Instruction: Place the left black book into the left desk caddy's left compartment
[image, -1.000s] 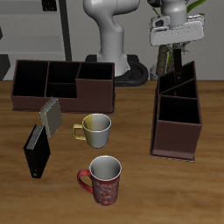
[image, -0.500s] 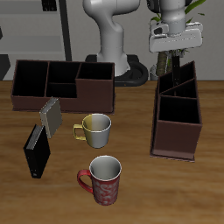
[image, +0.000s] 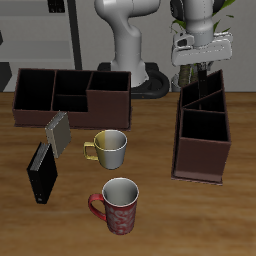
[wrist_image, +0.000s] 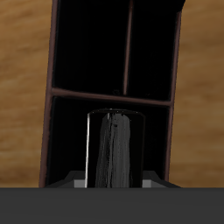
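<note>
So the gripper (image: 200, 66) is up over the back end of the left desk caddy (image: 203, 130), and the left black book (wrist_image: 118, 153) is pinched between its fingers, hanging down toward the box. From the front camera the book is really hard to pick out: it's just a dark sliver under the white hand, and it blends right into the caddy's dark slanted partitions behind it. You can't tell from there whether its bottom edge is already inside the box or only above the rim.

The wrist camera helps a bit. The book shows edge-on as a dark grey slab with a rounded outline, dead centre, and only tiny pale bits of the fingers peek out on either side of it at its base. The gripper's own body cuts off everything closer than that. Past the book you look straight down into the caddy's black compartments, with a crosswise divider and a lengthwise one, but the insides are so dark the floors can't be seen. Which compartment the book is lined up with is not clear.

Elsewhere on the table (image: 150, 225): the wide caddy (image: 70, 95) at the back, a small grey book (image: 58, 132) and another black book (image: 41, 172) standing near each other, a pale grey mug (image: 110, 148) with a yellow handle, and a red patterned mug (image: 118, 205) nearer the front edge
</note>
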